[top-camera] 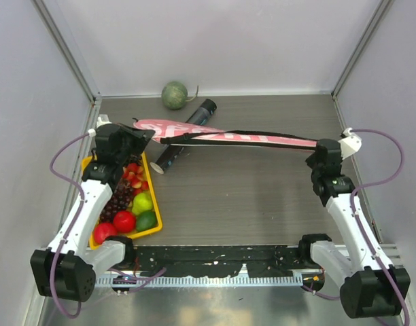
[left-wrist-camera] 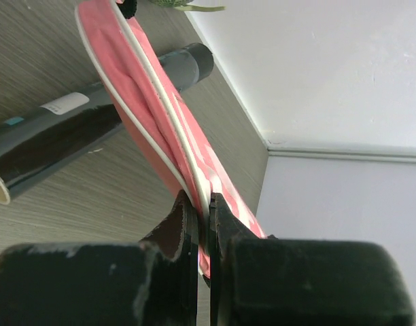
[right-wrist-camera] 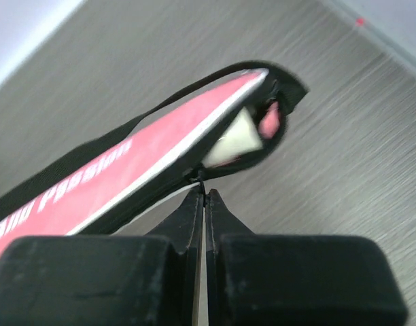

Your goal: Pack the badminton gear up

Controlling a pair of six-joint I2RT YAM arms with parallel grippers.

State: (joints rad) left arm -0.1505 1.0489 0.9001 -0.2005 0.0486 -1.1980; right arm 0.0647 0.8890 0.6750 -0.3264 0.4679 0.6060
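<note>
Racket bag [top-camera: 262, 140], held above the table [top-camera: 249, 197]: long axis left to right, broad end at the left gripper [left-wrist-camera: 202, 204], narrow end at the right gripper [right-wrist-camera: 202, 193], each pair of jaws pinching its edge. Something white shows inside the narrow mouth (probably a handle); black tube [top-camera: 202, 111] lies outside, unpacked.

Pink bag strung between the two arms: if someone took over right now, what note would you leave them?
Left pincer: shut on the wide end of the pink bag.
Right pincer: shut on its narrow end, which gapes open.
Bag: held stretched between the arms, passing over the black tube, which lies on the table.
Done: something white and pink shows inside the bag; no rackets or shuttlecocks lie loose in view.
Left: tube is outside the bag; bag not closed.
</note>
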